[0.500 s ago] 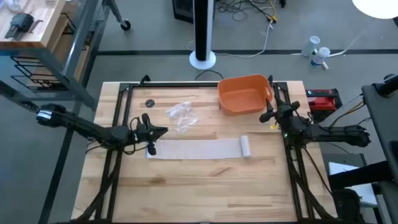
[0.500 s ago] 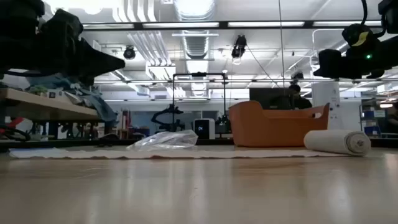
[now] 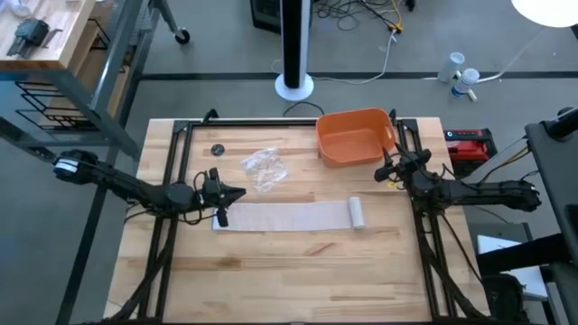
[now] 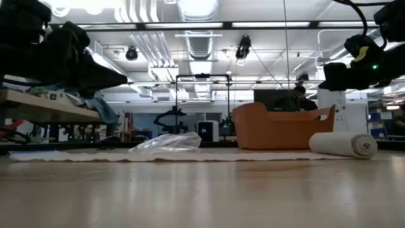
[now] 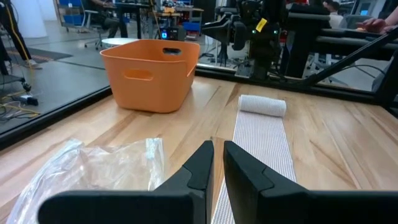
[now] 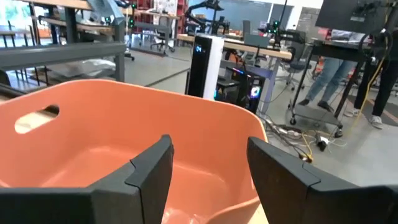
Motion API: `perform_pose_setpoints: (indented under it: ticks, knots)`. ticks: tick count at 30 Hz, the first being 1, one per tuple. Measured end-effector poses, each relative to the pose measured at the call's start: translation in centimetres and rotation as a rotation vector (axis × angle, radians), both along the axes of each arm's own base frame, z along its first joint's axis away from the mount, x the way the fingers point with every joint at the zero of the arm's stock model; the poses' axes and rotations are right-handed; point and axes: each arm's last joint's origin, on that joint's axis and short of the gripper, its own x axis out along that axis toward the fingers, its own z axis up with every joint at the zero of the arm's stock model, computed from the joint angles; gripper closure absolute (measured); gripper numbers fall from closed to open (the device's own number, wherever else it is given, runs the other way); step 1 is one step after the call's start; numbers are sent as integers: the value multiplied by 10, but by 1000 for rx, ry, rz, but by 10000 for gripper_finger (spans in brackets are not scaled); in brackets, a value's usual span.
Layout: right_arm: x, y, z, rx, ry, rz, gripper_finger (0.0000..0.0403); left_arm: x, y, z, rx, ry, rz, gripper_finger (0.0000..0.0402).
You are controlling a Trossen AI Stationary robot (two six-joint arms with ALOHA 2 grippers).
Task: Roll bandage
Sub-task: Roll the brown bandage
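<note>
Left gripper: the left gripper (image 3: 237,192) is hovering over the desk (image 3: 298,271) with its two fingers (image 5: 198,167) drawn almost together, only a thin slit between them, and nothing is sitting in that slit.
Right gripper: the right gripper (image 3: 386,168) is hanging beside the near corner of the orange tub (image 3: 354,137), its fingers (image 6: 152,167) standing well apart and gripping nothing; seen from its own wrist, the tub's hollow is filling the space just ahead of it.
Bandage: the bandage (image 3: 287,216) is lying flat on the desk as a long off-white strip, its loose end just beside the left gripper and slightly under that arm's wrist; the strip is running away from the left gripper toward the right arm.
Roll end: the small cylinder of rolled gauze (image 3: 357,212) is resting at the far end of the strip from the left gripper, near the right gripper but apart from it, on the side away from the tub.
Wrapper: a crumpled clear plastic wrapper (image 3: 263,168) is lying just beyond the left gripper, between it and the tub, not touching the bandage.
Small dark disc: a small round dark object (image 3: 217,150) is sitting on the desk beyond the left gripper; I cannot tell what it is.
Room: people's legs (image 6: 339,81) are showing past the tub, well behind the right gripper.
</note>
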Motion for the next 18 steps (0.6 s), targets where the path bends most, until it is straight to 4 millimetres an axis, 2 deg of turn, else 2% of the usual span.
perform_pose_setpoints:
  ticks: [12, 18]
  knots:
    - [0, 0, 0, 15, -35, 1, 203, 0, 0, 0, 7, 0, 6, 374]
    - [0, 0, 0, 60, -149, -5, 203, 0, 0, 18, 14, -177, 4, 374]
